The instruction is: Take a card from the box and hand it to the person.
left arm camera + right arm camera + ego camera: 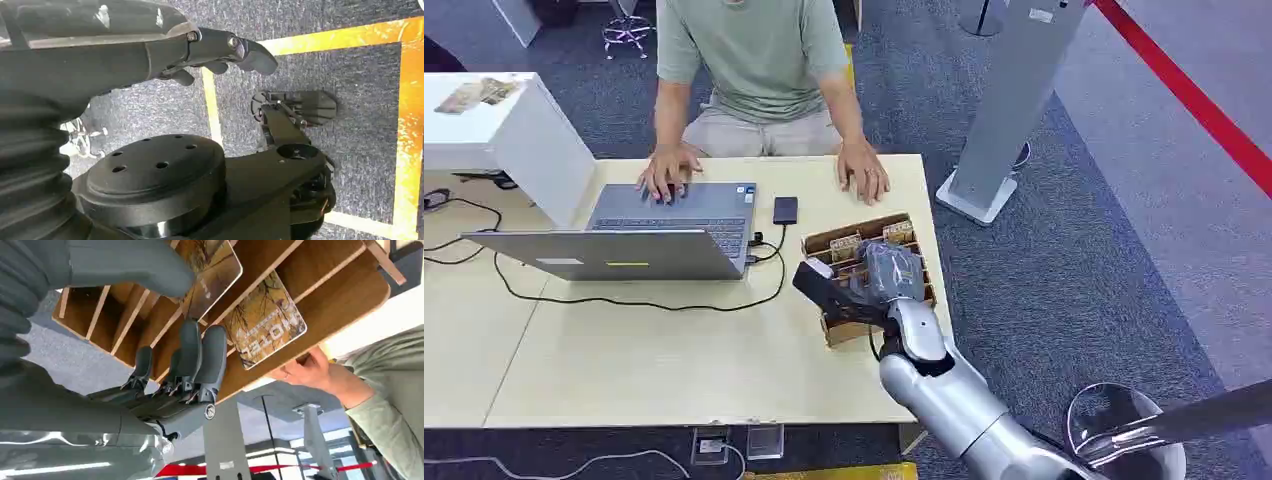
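Right robot hand [886,272] reaches into the box [836,243], fingers [210,360] and thumb apart astride a card [212,277], not clamped.

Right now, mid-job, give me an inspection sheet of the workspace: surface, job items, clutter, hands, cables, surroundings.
Surface: pale wooden table, mostly bare on the near side.
Job's things: slotted wooden box at the table's right end; two cards stand in its slots; the person sits across, both hands on the table.
Clutter: open laptop, small dark device beside it.
Hands: right hand over the box, fingers reaching among the slots, thumb by one card, grip not confirmed; left hand hangs over the floor, holding nothing.
Cables: black cable loops from the laptop across the table.
Surroundings: grey carpet, red barrier belt, grey stand.
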Robot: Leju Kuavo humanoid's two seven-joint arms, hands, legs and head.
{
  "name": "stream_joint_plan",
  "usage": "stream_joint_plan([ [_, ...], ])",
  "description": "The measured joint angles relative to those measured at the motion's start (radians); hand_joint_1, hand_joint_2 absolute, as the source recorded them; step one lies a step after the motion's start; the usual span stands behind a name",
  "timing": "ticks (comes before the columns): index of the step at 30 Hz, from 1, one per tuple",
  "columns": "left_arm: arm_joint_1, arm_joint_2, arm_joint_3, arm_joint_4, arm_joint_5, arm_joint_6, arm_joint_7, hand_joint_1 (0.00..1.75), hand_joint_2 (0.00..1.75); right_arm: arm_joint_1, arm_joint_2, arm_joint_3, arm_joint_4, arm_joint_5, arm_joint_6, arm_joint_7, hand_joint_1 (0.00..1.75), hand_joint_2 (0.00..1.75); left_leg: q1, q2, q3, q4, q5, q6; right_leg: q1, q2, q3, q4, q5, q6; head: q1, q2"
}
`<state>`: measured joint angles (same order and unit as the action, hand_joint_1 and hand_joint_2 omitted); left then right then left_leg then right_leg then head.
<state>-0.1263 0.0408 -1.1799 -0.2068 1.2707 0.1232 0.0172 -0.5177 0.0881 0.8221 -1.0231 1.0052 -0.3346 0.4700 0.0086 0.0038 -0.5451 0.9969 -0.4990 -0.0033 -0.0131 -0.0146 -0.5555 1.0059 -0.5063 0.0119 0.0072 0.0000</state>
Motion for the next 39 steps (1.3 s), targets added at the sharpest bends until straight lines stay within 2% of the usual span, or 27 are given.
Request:
stream_joint_plan([
  [13, 0.000, 0.000, 0.000, 0.000, 0.001, 0.000, -0.003, 0.00, 1.75, -0.002, -0.001, -0.013, -0.006, -0.010, 0.001, -0.003, 0.89, 1.75, 0.000, 0.000, 0.000, 0.000, 0.000, 0.000, 0.000, 0.000, 0.000, 0.000, 0.000, 0.000, 0.001, 0.000],
  [19, 0.001, 0.000, 0.000, 0.000, 0.003, 0.000, -0.003, 0.00, 1.75, -0.002, 0.001, -0.013, 0.008, -0.023, 0.002, -0.018, 0.94, 1.75, 0.000, 0.000, 0.000, 0.000, 0.000, 0.000, 0.000, 0.000, 0.000, 0.000, 0.000, 0.000, 0.000, 0.000],
  [36, 0.000, 0.000, 0.000, 0.000, 0.003, 0.000, 0.001, 0.00, 1.75, -0.004, 0.018, -0.011, 0.069, -0.044, 0.002, -0.027, 0.87, 1.75, 0.000, 0.000, 0.000, 0.000, 0.000, 0.000, 0.000, 0.000, 0.000, 0.000, 0.000, 0.000, 0.000, 0.000],
  [39, 0.000, -0.001, 0.000, 0.000, 0.003, 0.000, 0.001, 0.00, 1.75, -0.005, 0.018, -0.011, 0.075, -0.044, 0.002, -0.027, 0.93, 1.75, 0.000, 0.000, 0.000, 0.000, 0.000, 0.000, 0.000, 0.000, 0.000, 0.000, 0.000, 0.000, 0.000, 0.000],
])
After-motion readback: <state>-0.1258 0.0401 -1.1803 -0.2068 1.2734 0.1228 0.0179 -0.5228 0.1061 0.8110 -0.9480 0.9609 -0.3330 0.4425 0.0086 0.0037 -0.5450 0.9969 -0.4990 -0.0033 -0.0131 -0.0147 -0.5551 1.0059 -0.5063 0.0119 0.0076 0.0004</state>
